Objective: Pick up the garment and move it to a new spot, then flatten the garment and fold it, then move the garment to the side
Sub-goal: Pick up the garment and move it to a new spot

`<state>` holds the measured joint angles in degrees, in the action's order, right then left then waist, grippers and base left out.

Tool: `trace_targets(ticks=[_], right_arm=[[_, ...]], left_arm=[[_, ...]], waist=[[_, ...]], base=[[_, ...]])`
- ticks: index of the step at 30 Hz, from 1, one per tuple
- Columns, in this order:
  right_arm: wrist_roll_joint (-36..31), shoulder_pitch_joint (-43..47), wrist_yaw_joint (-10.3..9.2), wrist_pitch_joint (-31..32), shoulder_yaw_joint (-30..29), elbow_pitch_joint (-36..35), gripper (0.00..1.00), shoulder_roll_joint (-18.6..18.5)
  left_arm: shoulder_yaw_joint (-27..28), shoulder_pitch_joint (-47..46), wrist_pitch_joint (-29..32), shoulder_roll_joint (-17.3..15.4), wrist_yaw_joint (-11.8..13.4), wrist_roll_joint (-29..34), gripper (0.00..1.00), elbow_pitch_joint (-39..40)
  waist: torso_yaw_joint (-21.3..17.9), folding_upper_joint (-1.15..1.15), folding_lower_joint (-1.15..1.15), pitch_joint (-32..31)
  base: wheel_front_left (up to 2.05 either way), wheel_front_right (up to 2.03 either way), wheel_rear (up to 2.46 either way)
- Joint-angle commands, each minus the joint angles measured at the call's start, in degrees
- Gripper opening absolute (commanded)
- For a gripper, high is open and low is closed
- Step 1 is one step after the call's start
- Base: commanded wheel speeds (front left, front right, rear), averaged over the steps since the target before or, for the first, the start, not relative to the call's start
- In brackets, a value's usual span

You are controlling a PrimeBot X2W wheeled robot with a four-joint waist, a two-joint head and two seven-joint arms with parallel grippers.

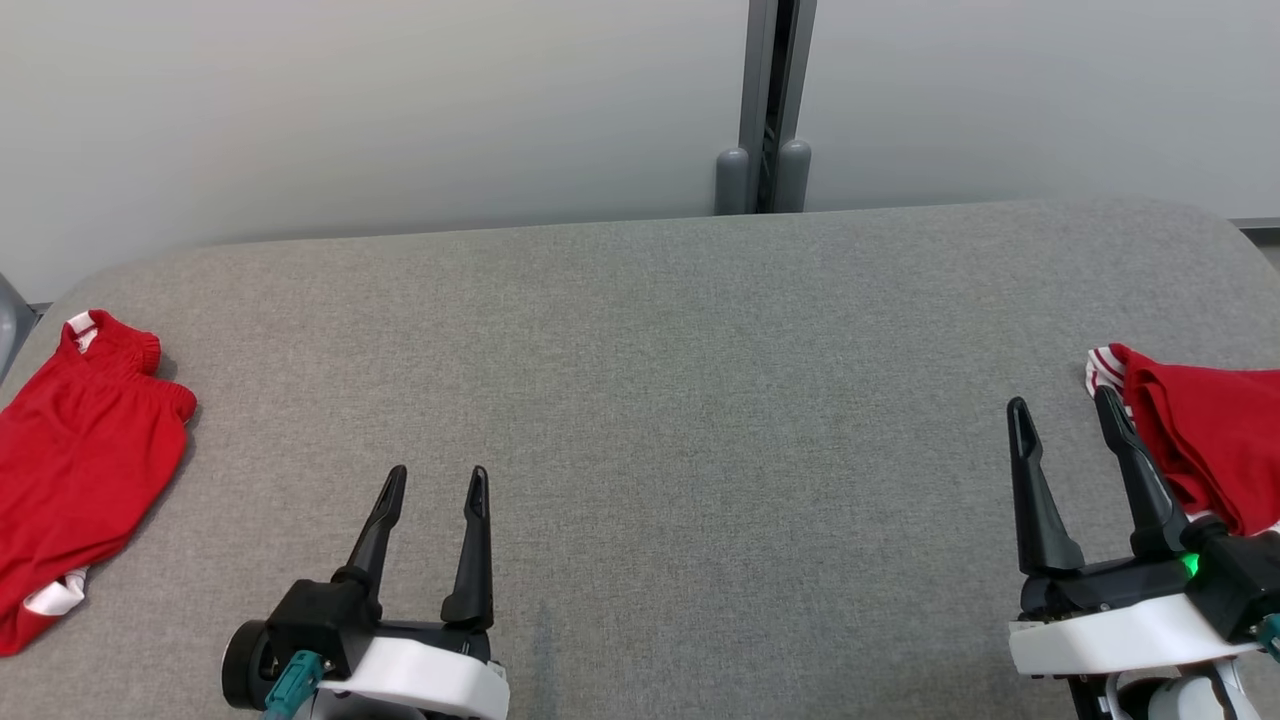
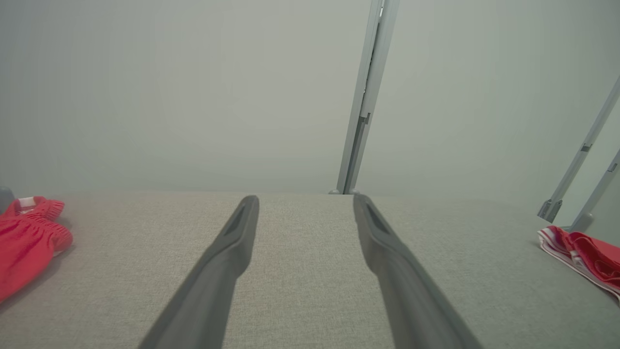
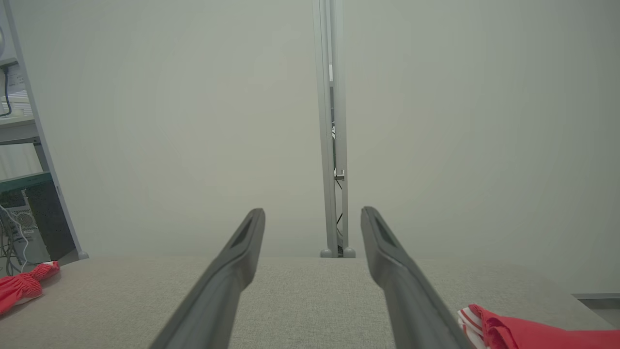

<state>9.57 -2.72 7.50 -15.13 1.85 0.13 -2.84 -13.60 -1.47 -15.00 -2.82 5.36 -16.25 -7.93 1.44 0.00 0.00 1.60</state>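
both hands released, red cloth lying at each end of the bench

the left hand (image 1: 438, 472) is hovering over the near part of the grey fabric-covered bench (image 1: 650, 400). its two long dark fingers are standing apart and gripping nothing. the right hand (image 1: 1060, 400) is hanging over the bench's right side, likewise spread and holding nothing. both hands are pointing toward the pale back wall (image 1: 400, 100).

the left red garment (image 1: 80, 450), soft crumpled cloth with an elastic band and white trim, is lying at the bench's left end, well apart from the left hand. the right red garment (image 1: 1210, 440), bunched cloth with white striped trim, is lying at the right end, just beside the right hand's outer finger. whether the two are touching cannot be told. a grey metal post (image 1: 765, 100) is standing behind the bench's far edge.
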Motion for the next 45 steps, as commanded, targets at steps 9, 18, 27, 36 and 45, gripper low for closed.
trace_targets(ticks=[9, 18, 27, 36, 45], right_arm=[[0.0, 0.4, -0.02, 0.0, -0.2, 0.0, 1.0, -0.2], [0.3, -0.1, -0.02, 0.0, 0.4, -0.4, 1.0, -0.2], [0.4, 0.1, -0.02, 0.0, 4.6, -0.1, 1.0, -0.2], [1.0, 1.0, -0.02, 0.0, 7.0, -0.2, 1.0, -0.2], [1.4, 1.8, -0.02, 0.0, 8.2, -0.5, 1.0, -0.2]], left_arm=[[0.0, -0.8, -0.2, -0.2, -0.2, -0.2, 1.0, 0.0], [-0.8, -2.1, -0.2, -0.2, -0.4, 0.0, 1.0, -0.1], [1.3, -1.3, -0.2, -0.2, -0.6, -1.7, 1.0, 0.3], [2.8, 0.0, -0.1, -0.2, -1.1, -0.7, 1.0, 0.8], [3.8, 1.4, -0.1, -0.2, -1.6, -0.1, 1.0, 0.7]], waist=[[0.4, 0.0, 0.0, 0.4], [4.2, 0.0, 0.0, 2.1], [13.1, 0.0, 0.0, 0.7], [19.7, 0.0, 0.0, -1.4], [24.8, 0.0, 0.0, -2.5]], base=[[0.0, 0.0, 0.0], [0.0, 0.0, 0.0], [0.0, 0.0, 0.0], [0.0, 0.0, 0.0], [0.0, 0.0, 0.0]])
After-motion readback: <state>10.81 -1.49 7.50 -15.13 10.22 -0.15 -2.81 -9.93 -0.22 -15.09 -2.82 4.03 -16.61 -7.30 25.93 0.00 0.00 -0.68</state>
